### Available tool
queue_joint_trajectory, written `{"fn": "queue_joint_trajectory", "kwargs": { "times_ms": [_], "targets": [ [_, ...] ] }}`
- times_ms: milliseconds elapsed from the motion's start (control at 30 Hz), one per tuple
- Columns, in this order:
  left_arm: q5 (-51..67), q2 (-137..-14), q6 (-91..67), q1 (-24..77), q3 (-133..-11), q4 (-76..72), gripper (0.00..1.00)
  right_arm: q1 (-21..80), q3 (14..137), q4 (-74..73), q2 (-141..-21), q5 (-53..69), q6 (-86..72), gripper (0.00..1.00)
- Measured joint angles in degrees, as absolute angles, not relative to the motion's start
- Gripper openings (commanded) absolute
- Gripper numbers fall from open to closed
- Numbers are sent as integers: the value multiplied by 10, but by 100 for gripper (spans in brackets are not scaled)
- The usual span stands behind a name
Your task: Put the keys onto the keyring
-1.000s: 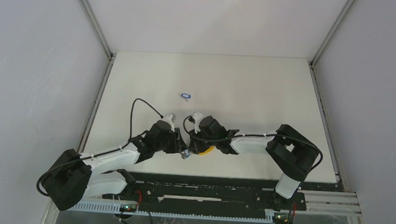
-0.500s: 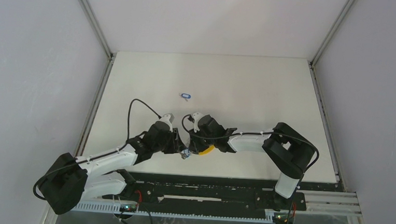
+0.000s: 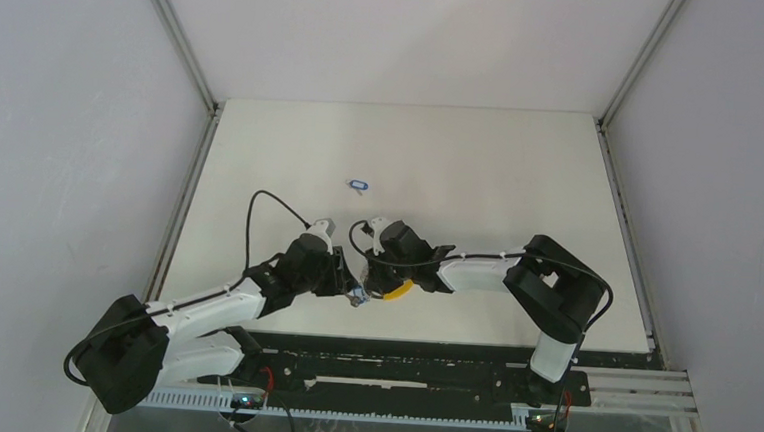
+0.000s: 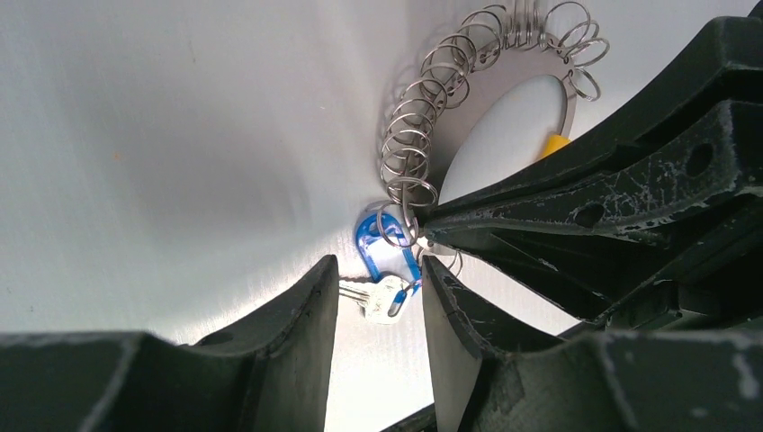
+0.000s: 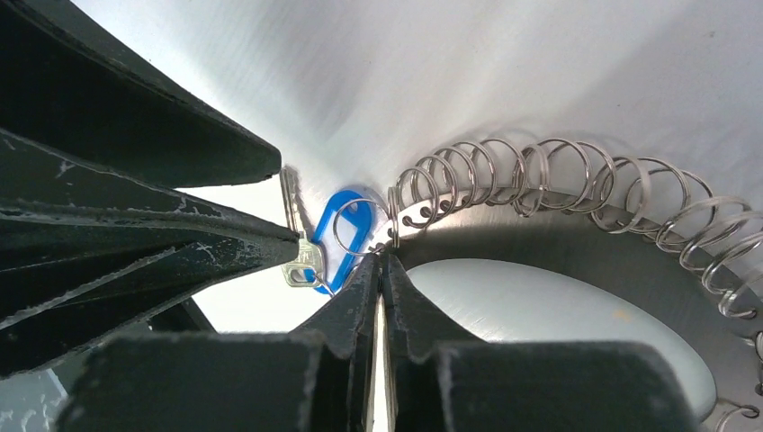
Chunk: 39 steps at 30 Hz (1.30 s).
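One key (image 4: 389,297) with a blue plastic tag (image 4: 367,254) spans the gap between the fingers of my left gripper (image 4: 380,264); its blade touches one finger and its tagged head the other. My right gripper (image 5: 381,257) is shut, its tips pinching a thin wire loop of the keyring (image 5: 540,180) right beside that key (image 5: 301,268). The keyring (image 4: 409,144) is a metal band strung with several small wire rings and has a yellow section (image 3: 399,290). Both grippers, left (image 3: 347,284) and right (image 3: 372,284), meet near the table's front edge. Another blue key (image 3: 360,185) lies farther back.
The white table (image 3: 500,183) is walled by grey panels and aluminium posts on three sides. Its front edge and a black rail (image 3: 399,362) run just in front of the two grippers. A black cable (image 3: 268,204) loops above the left wrist.
My right jaws have closed fully onto the wire loop. The right arm has edged slightly left; the left arm and the key in it have hardly moved.
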<state>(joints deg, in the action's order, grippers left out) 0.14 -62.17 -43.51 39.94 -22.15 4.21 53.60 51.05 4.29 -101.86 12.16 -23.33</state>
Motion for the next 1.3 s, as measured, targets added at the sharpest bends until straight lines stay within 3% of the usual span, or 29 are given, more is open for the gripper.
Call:
{"fn": "queue_joint_trajectory", "kwargs": {
  "times_ms": [600,967,1300],
  "targets": [
    [4,-610,-427,399,-222,39,44,513,508,-12,-972,103,-161,0],
    [28,-608,-425,367,-196,10,44,521,504,-53,-972,98,-87,29],
    [32,-560,-424,339,-188,12,45,551,531,-117,-951,73,34,32]
  ]
}}
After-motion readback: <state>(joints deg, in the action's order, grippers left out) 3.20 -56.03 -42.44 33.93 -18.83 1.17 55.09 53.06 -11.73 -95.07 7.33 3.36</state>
